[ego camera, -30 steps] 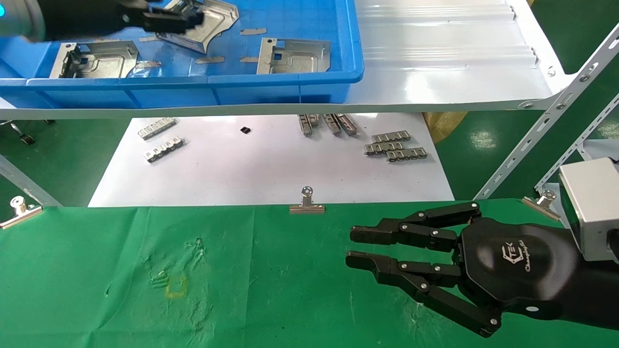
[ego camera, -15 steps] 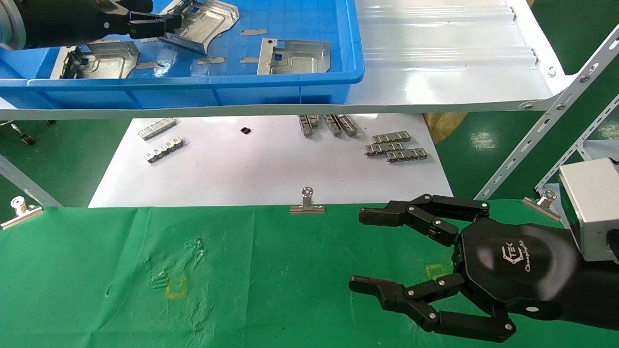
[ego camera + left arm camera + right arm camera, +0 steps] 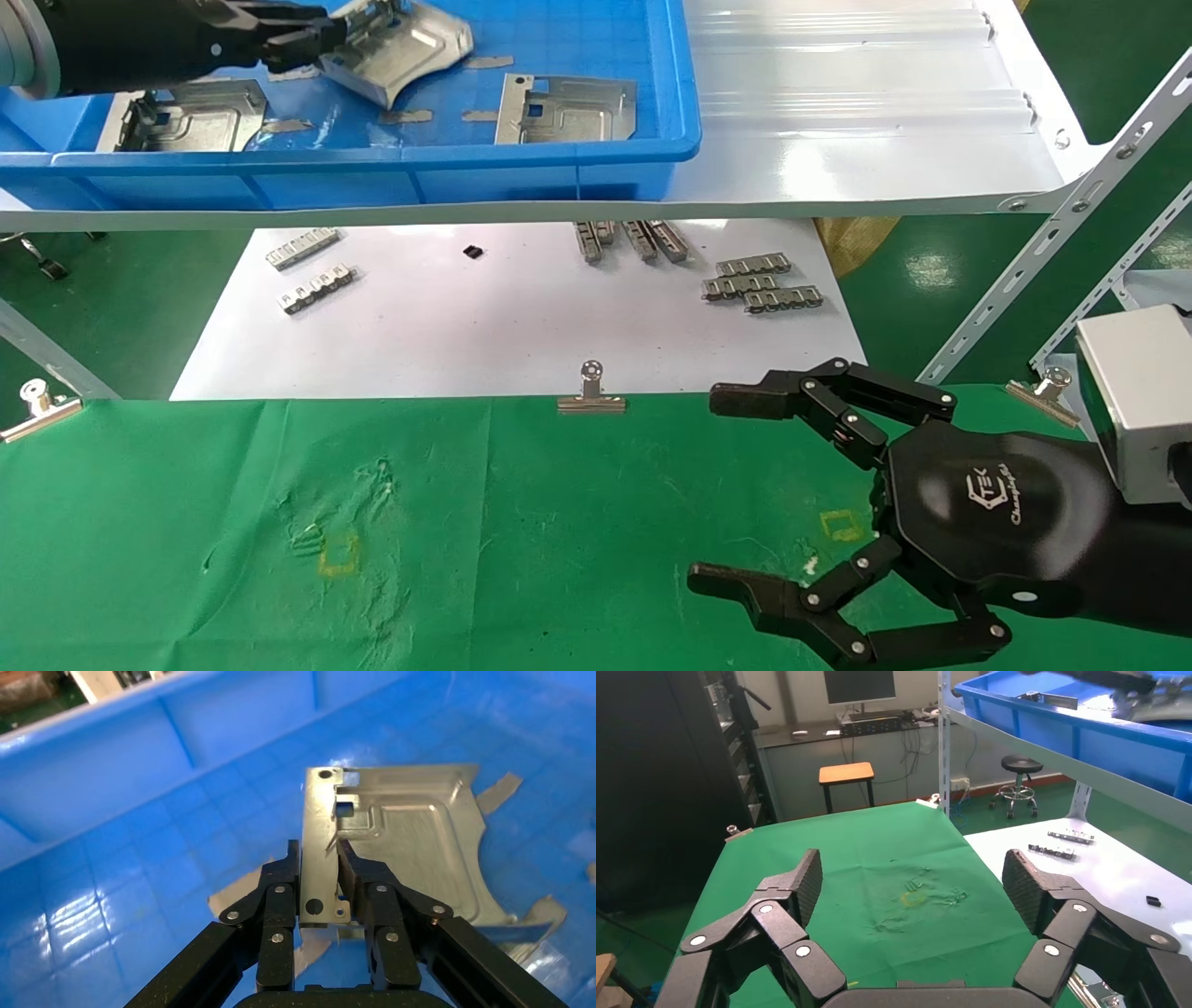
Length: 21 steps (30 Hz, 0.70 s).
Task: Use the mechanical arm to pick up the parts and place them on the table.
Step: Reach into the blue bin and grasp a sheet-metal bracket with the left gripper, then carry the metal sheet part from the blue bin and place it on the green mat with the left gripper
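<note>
1. The table (image 3: 559,522) bears no parts yet.
2. The blue bin (image 3: 559,168) holds two more parts (image 3: 566,109).
3. The right gripper (image 3: 736,494) hangs over the table, spread wide, empty.
4. The left gripper (image 3: 320,860) pinches one part (image 3: 400,846), still resting on the bin floor.

The right end effector (image 3: 736,494) is a black multi-link claw with silver pivot screws at each joint. Its glossy, rounded black palm housing bears a white logo and script lettering, and joins a square silver-grey wrist block (image 3: 1138,401). Its fingertip pads (image 3: 807,874) are finely ribbed. The left end effector (image 3: 320,864) shares the same black links and silver screws.
</note>
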### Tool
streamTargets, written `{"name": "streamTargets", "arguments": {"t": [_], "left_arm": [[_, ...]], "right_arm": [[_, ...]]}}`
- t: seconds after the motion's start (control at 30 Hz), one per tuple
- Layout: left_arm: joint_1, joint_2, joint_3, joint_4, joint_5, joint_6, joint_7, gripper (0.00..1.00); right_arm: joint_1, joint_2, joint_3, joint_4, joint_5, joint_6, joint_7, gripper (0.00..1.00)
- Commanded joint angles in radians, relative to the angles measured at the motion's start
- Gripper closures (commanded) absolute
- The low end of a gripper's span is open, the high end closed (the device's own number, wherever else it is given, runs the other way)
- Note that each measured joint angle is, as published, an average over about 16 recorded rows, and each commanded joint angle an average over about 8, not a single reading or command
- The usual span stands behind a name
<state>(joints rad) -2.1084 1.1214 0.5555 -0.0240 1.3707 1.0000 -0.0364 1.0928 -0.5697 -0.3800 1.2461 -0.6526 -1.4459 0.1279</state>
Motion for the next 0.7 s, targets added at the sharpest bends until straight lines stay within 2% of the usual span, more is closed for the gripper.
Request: {"name": "streamTargets", "arguments": {"t": [0.03,0.23,0.53,0.7], "left_arm": [[0.001,-0.005,-0.013,-0.006,-0.018,0.006,0.006,1.0],[-0.005,-0.026,-0.05,-0.034,-0.075,0.133,0.047,1.0],[0.016,-0.089,-0.056,-0.079,-0.099,0.511,0.133,1.0],[0.072,-0.121,-0.044,-0.133,-0.113,0.598,0.195,1.0]], "right_arm": [[0.0,0.0,0.0,0.0,0.0,0.0,0.0,0.0],[0.0,0.0,0.0,0.0,0.0,0.0,0.0,0.0],[0.0,0.0,0.0,0.0,0.0,0.0,0.0,0.0],[0.0,0.0,0.0,0.0,0.0,0.0,0.0,0.0]]}}
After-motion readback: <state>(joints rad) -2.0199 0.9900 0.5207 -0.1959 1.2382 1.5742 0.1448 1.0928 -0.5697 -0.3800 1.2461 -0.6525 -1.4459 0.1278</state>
